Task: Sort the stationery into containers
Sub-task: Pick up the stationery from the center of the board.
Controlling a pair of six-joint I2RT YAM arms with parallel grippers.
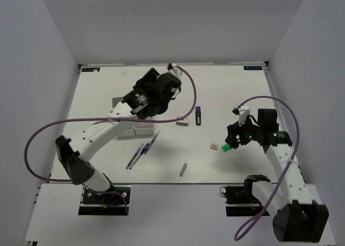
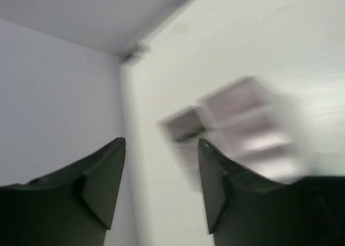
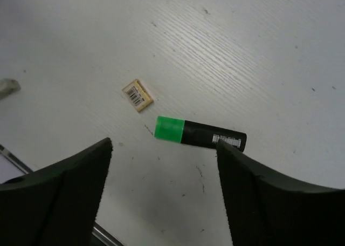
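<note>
Your right jaws are hovering apart over the green highlighter (image 3: 199,135), which is lying on the table (image 3: 259,52) near the beige cube (image 3: 137,95). Left jaws are gaping above the blurred tray (image 2: 237,122).

Soft, even, bright light fills the white enclosure, and from overhead the arms cast only faint shadows on the tabletop (image 1: 226,95). Beyond the left fingers (image 2: 102,181), which are dark and soft-edged, the white tray (image 2: 237,127) is smeared by motion blur. Ahead of the right fingers (image 3: 70,186) the green highlighter (image 3: 199,134) and the tabletop grain are crisp, with a dim grey shadow between the fingers.
</note>
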